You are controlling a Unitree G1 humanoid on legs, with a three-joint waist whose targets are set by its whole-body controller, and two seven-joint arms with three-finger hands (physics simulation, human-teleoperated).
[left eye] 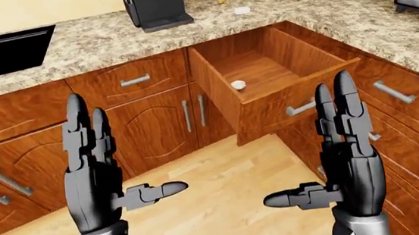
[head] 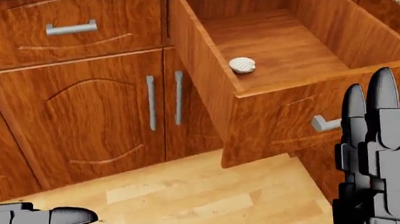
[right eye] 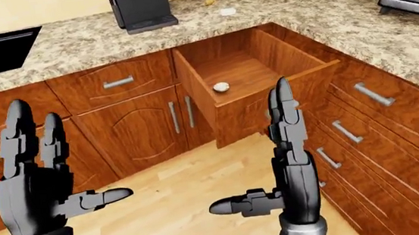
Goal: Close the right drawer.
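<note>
The right drawer (left eye: 299, 95) stands pulled far out of the wooden cabinets, its metal handle (left eye: 301, 108) on the panel facing me. A small white round object (left eye: 238, 85) lies inside near its left wall; the head view shows it too (head: 242, 65). My left hand (left eye: 93, 179) is raised at lower left, fingers straight up, thumb out, open and empty. At lower right my right hand (left eye: 346, 157) is held the same way, open, with its fingertips (left eye: 341, 83) overlapping the drawer's face in the picture; contact cannot be told.
A closed drawer (left eye: 132, 80) and double doors (left eye: 171, 118) sit left of the open one. More drawers (left eye: 398, 98) run down the right side. On the granite counter (left eye: 96, 42) stand a black coffee machine (left eye: 155, 5) and a black cooktop (left eye: 2, 50). Wooden floor (left eye: 217, 202) lies below.
</note>
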